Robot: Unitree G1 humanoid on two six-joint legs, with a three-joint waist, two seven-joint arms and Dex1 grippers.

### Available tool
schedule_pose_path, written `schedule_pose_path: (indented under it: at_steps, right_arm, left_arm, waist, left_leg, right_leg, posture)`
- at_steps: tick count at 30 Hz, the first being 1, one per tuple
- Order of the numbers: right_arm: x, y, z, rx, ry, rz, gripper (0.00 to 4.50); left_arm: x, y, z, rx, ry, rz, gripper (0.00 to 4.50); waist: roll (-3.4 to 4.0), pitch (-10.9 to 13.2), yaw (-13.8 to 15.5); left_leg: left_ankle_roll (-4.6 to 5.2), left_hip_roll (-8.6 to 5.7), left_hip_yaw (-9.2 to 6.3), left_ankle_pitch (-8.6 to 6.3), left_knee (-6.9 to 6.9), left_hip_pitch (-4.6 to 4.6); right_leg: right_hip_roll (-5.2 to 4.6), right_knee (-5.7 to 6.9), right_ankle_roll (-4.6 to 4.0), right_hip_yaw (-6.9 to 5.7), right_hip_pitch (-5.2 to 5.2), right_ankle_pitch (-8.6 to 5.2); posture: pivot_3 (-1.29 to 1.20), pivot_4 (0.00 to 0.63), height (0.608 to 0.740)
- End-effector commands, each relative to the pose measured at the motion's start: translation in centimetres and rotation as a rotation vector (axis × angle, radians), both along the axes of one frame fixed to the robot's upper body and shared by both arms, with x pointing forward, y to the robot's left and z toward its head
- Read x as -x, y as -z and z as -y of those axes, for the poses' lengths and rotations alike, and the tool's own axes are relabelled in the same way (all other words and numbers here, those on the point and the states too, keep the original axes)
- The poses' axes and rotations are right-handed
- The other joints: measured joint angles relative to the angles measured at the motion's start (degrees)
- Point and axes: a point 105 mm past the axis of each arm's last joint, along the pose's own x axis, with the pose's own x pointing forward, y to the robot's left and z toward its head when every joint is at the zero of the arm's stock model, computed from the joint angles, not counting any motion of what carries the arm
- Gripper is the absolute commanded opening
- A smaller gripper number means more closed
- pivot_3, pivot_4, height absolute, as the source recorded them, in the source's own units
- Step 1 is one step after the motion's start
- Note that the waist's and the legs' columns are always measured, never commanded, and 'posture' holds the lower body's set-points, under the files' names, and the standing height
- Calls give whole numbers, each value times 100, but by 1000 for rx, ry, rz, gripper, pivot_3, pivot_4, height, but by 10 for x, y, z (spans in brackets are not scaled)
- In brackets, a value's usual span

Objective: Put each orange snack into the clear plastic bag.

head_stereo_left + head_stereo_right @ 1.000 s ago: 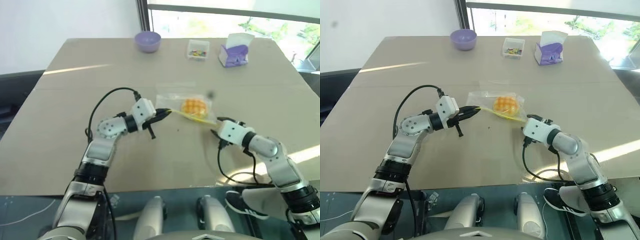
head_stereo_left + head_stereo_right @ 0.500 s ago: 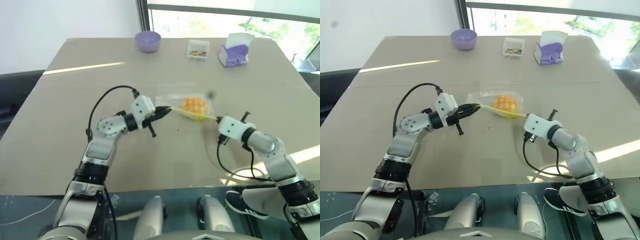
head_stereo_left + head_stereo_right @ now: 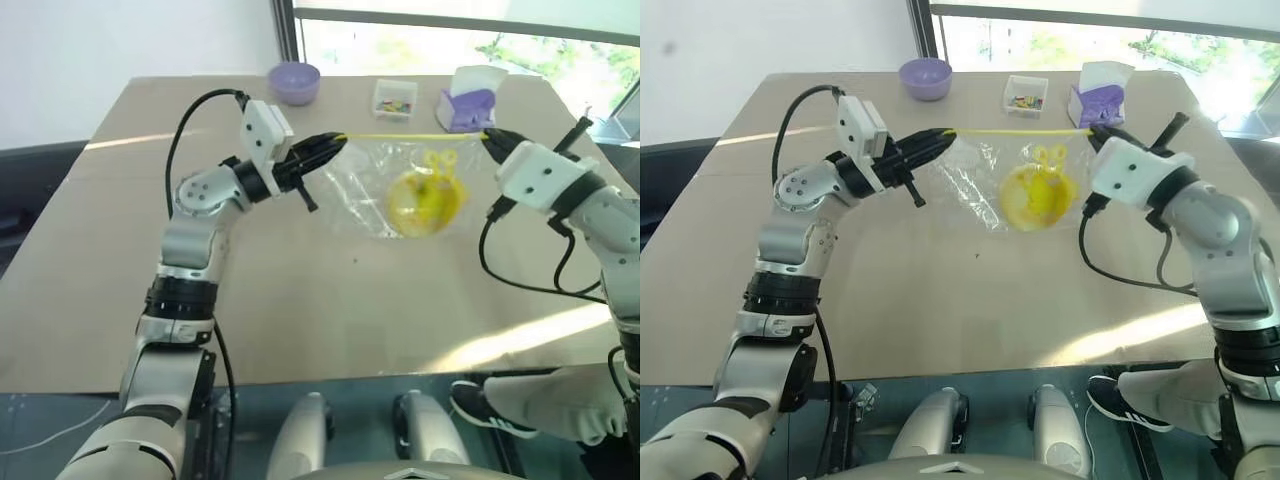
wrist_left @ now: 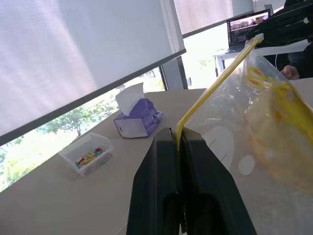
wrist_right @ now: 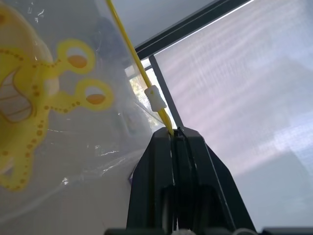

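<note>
The clear plastic bag point(image 3: 400, 185) hung above the table point(image 3: 120, 250), yellow strip level and running left-right, clamped between left gripper point(image 3: 335, 147) and right gripper point(image 3: 490, 137), orange snack point(image 3: 422, 203) sagging inside.

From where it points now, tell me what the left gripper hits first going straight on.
Likely the clear plastic bag it already pinches by the yellow strip; beyond that, the right gripper. Depth is uncertain.
</note>
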Motion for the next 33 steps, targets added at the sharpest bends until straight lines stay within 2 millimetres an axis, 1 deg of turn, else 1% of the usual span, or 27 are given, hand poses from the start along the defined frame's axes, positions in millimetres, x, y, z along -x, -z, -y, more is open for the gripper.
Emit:
schedule_pose_path:
  at_steps: [1, 4, 6, 9, 11, 12, 14, 16, 17, 18, 20, 21, 22, 25, 27, 28, 29, 30, 33]
  right_arm:
    - [-21, 4, 34, -28, 150, 17, 31]
    - [-22, -1, 34, -35, 152, 49, 31]
    - [-18, 4, 34, -56, 145, 31, 31]
    - [-2, 70, 20, -52, 75, -185, 31]
    - [11, 103, 10, -47, 36, -301, 31]
    - [16, 114, 6, -61, 26, -341, 31]
    - [24, 127, 3, -74, 16, -402, 31]
    - [30, 136, 3, -65, 14, -439, 31]
    - [33, 138, 2, -74, 8, -461, 31]
    - [35, 139, 2, -83, 7, -475, 31]
    - [37, 137, 5, -102, 11, -486, 31]
    - [38, 135, 7, -112, 13, -489, 596]
    - [39, 133, 9, -121, 13, -496, 914]
    - [42, 128, 13, -154, 13, -504, 2320]
    - [44, 126, 16, -174, 14, -508, 3300]
    - [45, 124, 17, -182, 17, -508, 3972]
    - [48, 124, 19, -195, 15, -513, 4243]
    - [51, 122, 21, -220, 12, -521, 4454]
    - [64, 117, 24, -297, -19, -561, 4454]
  left_arm:
    - [-22, -4, -21, 19, -162, 48, 0]
    - [-24, -16, -23, 47, -177, 100, 0]
    - [-21, -9, -27, 25, -164, 93, 0]
    - [3, 56, -25, -161, -73, 8, 0]
    - [18, 88, -24, -244, -31, -40, 0]
    - [25, 99, -24, -258, -13, -67, 0]
    - [35, 112, -26, -287, 10, -104, 0]
    - [42, 120, -29, -324, 30, -125, 0]
    - [44, 122, -30, -328, 36, -136, 0]
    - [46, 122, -30, -323, 43, -152, 0]
    - [50, 120, -31, -315, 63, -173, 0]
    - [52, 119, -31, -315, 73, -179, 708]
    - [55, 118, -31, -316, 93, -193, 1002]
    - [61, 114, -34, -309, 112, -229, 2354]
    - [65, 111, -39, -297, 112, -263, 3351]
    - [67, 109, -41, -284, 111, -283, 3908]
    - [69, 106, -45, -267, 107, -308, 4240]
    - [72, 103, -51, -252, 95, -331, 4247]
    - [78, 91, -71, -176, 50, -403, 4247]
  waist:
    - [0, 0, 16]
    - [-1, 4, 11]
    - [-1, 3, 3]
    - [3, -21, -21]
    - [5, -25, -22]
    - [8, -18, -18]
    - [15, -5, 2]
    - [17, 2, 19]
    - [17, 2, 19]
    - [16, -1, 20]
    - [16, -3, 19]
    - [16, -3, 15]
    - [17, -3, 11]
    - [17, -3, -1]
    - [17, -3, 0]
    - [17, -3, 0]
    - [17, -3, 1]
    - [17, -3, 1]
    - [17, -2, 3]
  left_leg:
    - [0, -2, 1, 0, 1, -1]
    - [0, -5, 2, 0, 2, -7]
    - [-1, -5, 1, 0, -1, -12]
    - [-1, -2, 3, 0, -26, -3]
    - [-2, 0, 6, 1, -41, 12]
    - [1, -1, 9, -1, -46, 4]
    - [18, -5, 18, -11, -43, -10]
    - [20, -6, 15, -13, -12, -13]
    - [21, -5, 11, -13, -3, -12]
    - [21, -4, 7, -13, 1, 10]
    - [21, -4, 4, -13, 4, 23]
    - [20, -3, 3, -12, 5, 23]
    - [20, -2, 4, -12, 6, 23]
    - [20, -1, 4, -12, 6, 16]
    - [20, 1, 4, -12, 4, 16]
    - [20, 3, 3, -12, 3, 14]
    - [20, 3, 3, -12, 2, 14]
    - [20, 3, 3, -12, 2, 12]
    - [21, 4, 2, -13, 1, 10]
  right_leg:
    - [-2, 0, 0, 0, 0, 0]
    - [-5, 0, 1, 1, -2, 0]
    - [-5, -1, 1, 1, -10, 0]
    - [-3, -13, 0, 3, -9, -1]
    - [0, -13, -4, 15, -4, -6]
    - [0, -20, -4, 16, -12, -7]
    - [-6, -19, -3, 23, -30, -6]
    - [-6, -3, -2, 23, -28, -5]
    - [-5, -2, -2, 21, -21, -5]
    - [-4, -3, -3, 19, 2, -5]
    - [-2, -1, -5, 17, 12, -7]
    - [-2, 3, -5, 18, 12, -6]
    - [0, 4, -3, 18, 12, -5]
    - [2, 7, -3, 20, 3, -3]
    - [4, 7, -3, 21, 2, -4]
    - [6, 6, -4, 20, 1, -4]
    - [5, 6, -3, 20, 1, -4]
    - [5, 5, -3, 20, 0, -4]
    - [5, 2, -3, 19, 0, -5]
  posture:
    - [0, 150, 737]
    - [0, 150, 737]
    - [0, 150, 737]
    - [0, 150, 737]
    - [0, 150, 737]
    - [0, 150, 737]
    - [0, 150, 737]
    - [0, 150, 737]
    - [0, 150, 737]
    - [0, 150, 737]
    - [0, 150, 737]
    - [0, 150, 737]
    - [0, 150, 737]
    - [0, 150, 737]
    - [0, 150, 737]
    - [0, 150, 737]
    - [0, 150, 737]
    - [0, 150, 737]
    - [0, 150, 737]
